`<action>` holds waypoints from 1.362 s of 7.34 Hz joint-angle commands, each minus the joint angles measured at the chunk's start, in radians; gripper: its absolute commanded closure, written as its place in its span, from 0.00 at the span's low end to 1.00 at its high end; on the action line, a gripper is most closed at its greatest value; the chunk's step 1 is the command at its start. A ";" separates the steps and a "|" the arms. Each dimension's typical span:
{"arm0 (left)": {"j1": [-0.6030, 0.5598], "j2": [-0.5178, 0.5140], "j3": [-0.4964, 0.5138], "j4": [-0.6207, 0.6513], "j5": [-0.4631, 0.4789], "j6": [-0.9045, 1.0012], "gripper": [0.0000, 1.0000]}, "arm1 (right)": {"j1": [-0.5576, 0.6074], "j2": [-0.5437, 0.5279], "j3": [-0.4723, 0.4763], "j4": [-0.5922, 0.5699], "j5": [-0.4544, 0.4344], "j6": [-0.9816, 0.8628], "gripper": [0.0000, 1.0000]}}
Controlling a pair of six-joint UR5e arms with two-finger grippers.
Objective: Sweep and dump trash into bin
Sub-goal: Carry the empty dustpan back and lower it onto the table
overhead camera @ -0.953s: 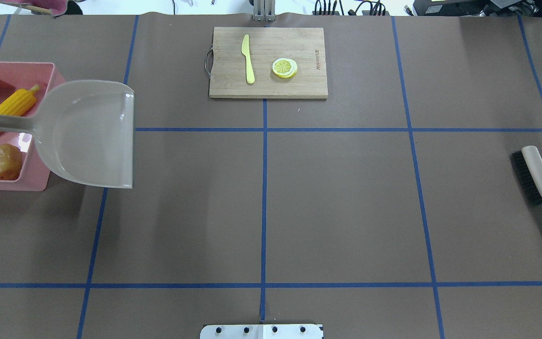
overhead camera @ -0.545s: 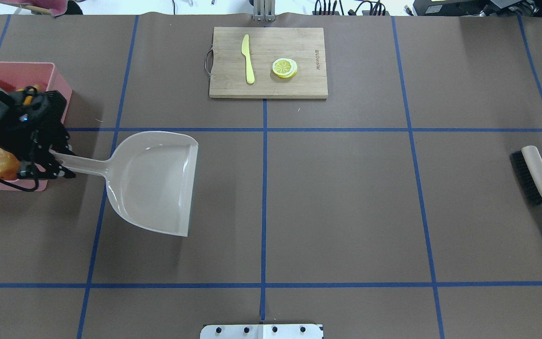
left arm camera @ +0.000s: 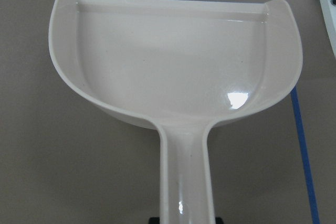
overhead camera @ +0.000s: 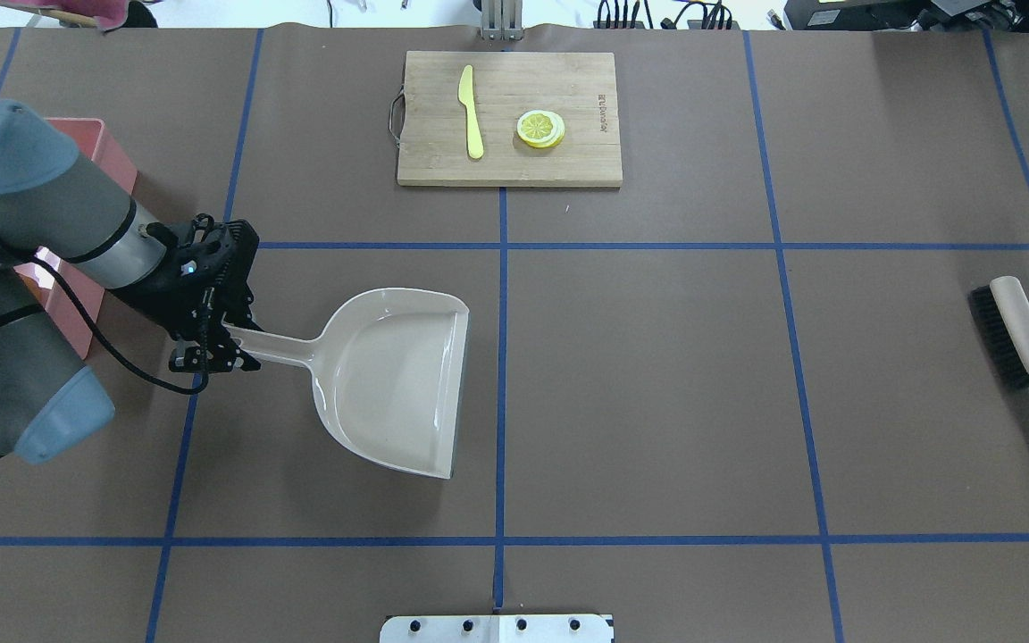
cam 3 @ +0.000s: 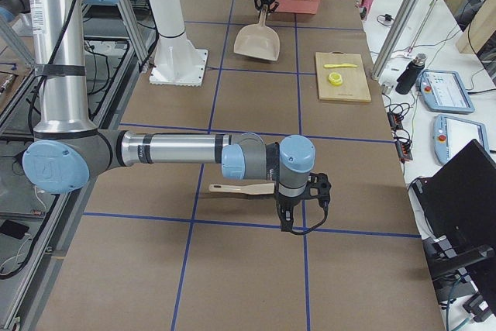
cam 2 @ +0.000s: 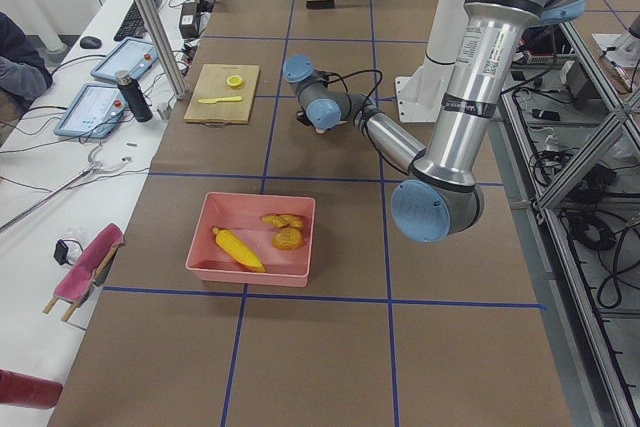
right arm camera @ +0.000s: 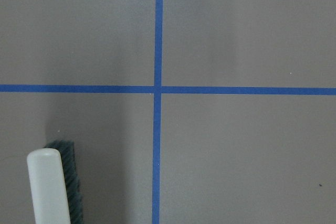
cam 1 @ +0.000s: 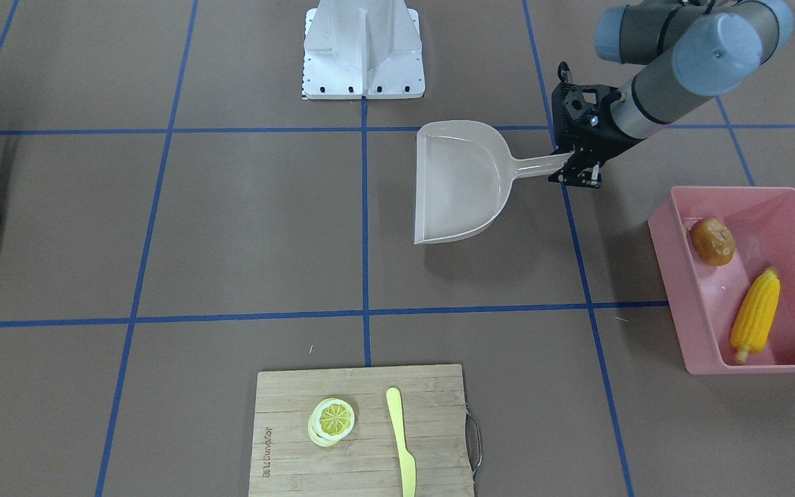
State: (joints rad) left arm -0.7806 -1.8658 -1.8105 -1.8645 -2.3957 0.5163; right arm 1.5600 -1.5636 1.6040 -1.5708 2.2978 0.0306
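My left gripper point(overhead camera: 211, 350) point(cam 1: 575, 174) is shut on the handle of the beige dustpan point(overhead camera: 398, 384) point(cam 1: 459, 183) point(left arm camera: 178, 61). The pan is empty and held low over the table, left of centre. The pink bin point(cam 1: 673, 290) point(overhead camera: 114, 156) point(cam 2: 250, 275) stands at the table's left end, behind that arm. In it lie the trash: the yellow corn cob point(cam 1: 756, 314), the brown potato point(cam 1: 712, 241) and the tan ginger root point(cam 2: 285, 220). My right gripper point(cam 3: 287, 222) shows only in the exterior right view, by the brush handle point(cam 3: 240, 188); it is open.
A wooden cutting board point(overhead camera: 568, 165) at the far middle carries a pale yellow knife point(overhead camera: 472, 112) and a lemon slice point(overhead camera: 540, 129). The brush point(overhead camera: 1010, 330) point(right arm camera: 50, 187) lies at the table's right end. The robot's base plate point(overhead camera: 497, 628) is at the near edge.
My left arm has carried the dustpan from over the bin out to the right and nearer the table's centre. The brush has not moved.
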 commanded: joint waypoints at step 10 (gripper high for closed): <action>0.049 -0.043 0.062 -0.196 0.152 -0.130 0.01 | 0.040 -0.052 0.031 -0.006 0.022 0.015 0.00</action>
State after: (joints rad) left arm -0.7254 -1.9077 -1.7352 -2.0522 -2.2422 0.3865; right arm 1.5993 -1.6103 1.6360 -1.5755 2.3143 0.0376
